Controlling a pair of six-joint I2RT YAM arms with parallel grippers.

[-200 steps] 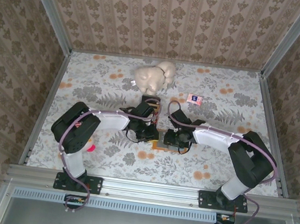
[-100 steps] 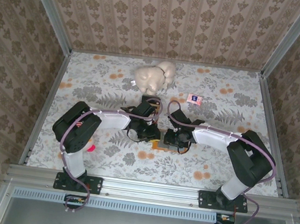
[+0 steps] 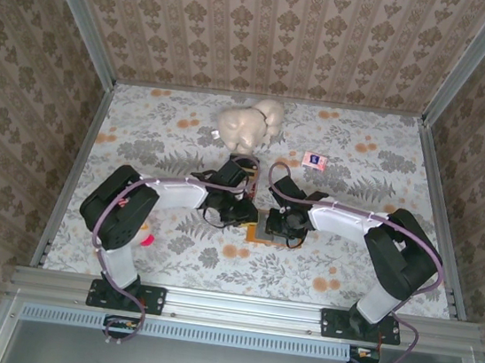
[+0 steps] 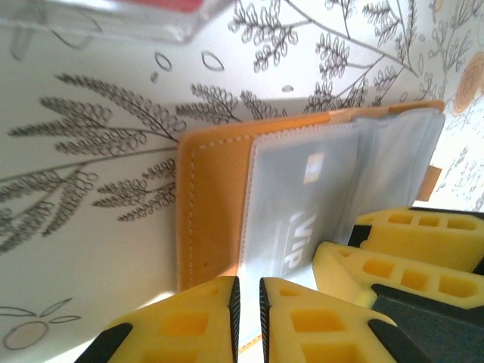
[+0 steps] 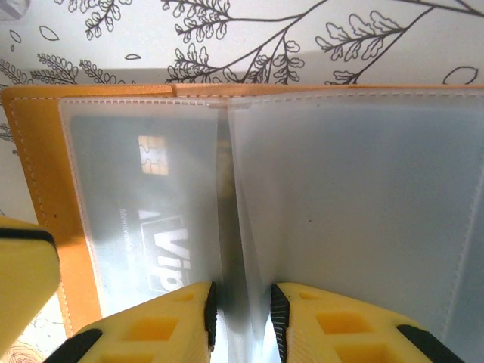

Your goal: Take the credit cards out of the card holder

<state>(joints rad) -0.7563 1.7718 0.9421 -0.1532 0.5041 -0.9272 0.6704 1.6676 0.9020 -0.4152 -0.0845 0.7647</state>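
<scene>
Hovering low over the open card holder, which lies flat near the middle of the table between my two wrists, I see trouble mostly in what my fingers might catch. My left gripper has its jaws all but pressed together at the holder's near edge, and I cannot tell whether the tan cover is pinched in that slit. My right gripper stands a narrow gap apart with the edge of a frosted sleeve between the pads; whether it bites I cannot tell either. One of the credit cards, pale lettering showing through the plastic, sits fully inside the neighbouring sleeve. I judge that a pull from here could drag the sleeve or the whole light holder along instead of freeing a card, or crease the thin plastic. With both wrists so crowded, my fingers could also knock each other. The table is a pale cloth printed with grey leaves and orange blossoms. A cream plush toy and a small pink packet lie farther back. Beige patterned wallpaper closes three sides.
</scene>
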